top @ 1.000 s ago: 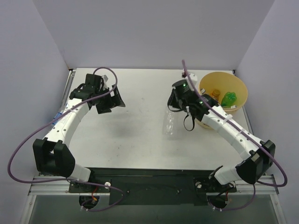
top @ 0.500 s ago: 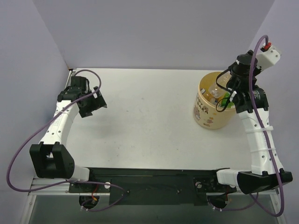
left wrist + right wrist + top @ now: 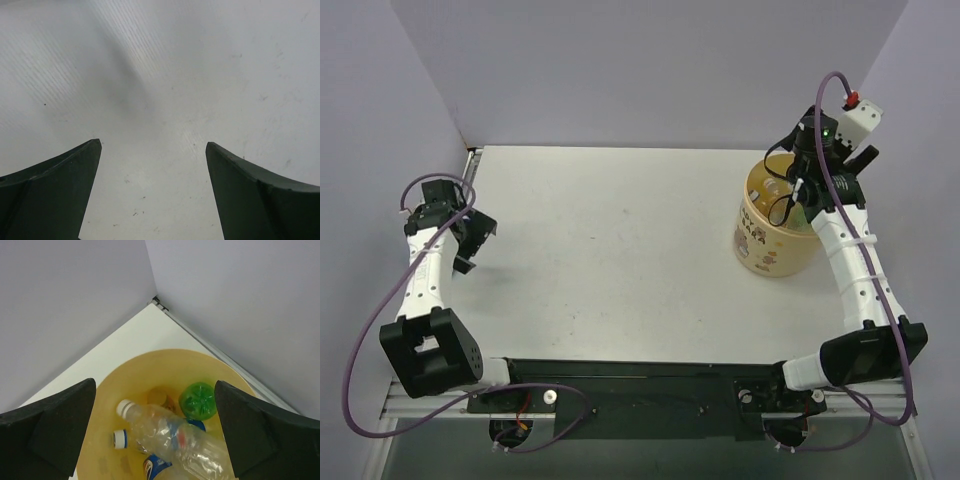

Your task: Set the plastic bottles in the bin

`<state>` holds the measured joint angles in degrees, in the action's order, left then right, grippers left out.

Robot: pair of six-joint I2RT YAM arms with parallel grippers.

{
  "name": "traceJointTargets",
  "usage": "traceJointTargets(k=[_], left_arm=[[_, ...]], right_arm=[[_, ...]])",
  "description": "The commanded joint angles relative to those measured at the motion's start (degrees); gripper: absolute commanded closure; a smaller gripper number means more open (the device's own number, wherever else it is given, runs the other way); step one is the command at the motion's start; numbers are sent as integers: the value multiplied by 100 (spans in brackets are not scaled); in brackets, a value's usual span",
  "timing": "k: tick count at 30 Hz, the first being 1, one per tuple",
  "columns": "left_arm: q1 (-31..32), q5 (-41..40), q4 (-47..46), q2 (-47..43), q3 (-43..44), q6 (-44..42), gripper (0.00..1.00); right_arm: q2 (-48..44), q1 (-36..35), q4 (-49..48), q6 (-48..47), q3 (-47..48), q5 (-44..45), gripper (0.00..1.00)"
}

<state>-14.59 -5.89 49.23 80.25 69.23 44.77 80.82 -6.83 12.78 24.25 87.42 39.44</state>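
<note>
My right hand [image 3: 155,386] hung apart and empty; bottles [image 3: 175,435] lay in the bin [image 3: 112,382] below it, the job not yet done.

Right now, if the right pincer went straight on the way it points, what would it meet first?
Probably the wall beyond the bin below the open right pincer; depth is hard to judge.

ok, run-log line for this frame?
left pincer: open, empty, over table | right pincer: open, empty, above bin | in bin: clear Pepsi-label bottle, green bottle
</note>
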Motion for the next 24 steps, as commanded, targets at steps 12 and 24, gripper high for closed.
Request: traceJointTargets(k=[12, 24], left_arm=[[-255, -3304, -1539, -625, -1324, 3889, 3], [-229, -3973, -2919, 631, -1834, 5945, 3]], right_arm=[[-1322, -11, 497, 510, -497, -1605, 0], [-1569, -46, 1051, 633, -339, -2142, 0]])
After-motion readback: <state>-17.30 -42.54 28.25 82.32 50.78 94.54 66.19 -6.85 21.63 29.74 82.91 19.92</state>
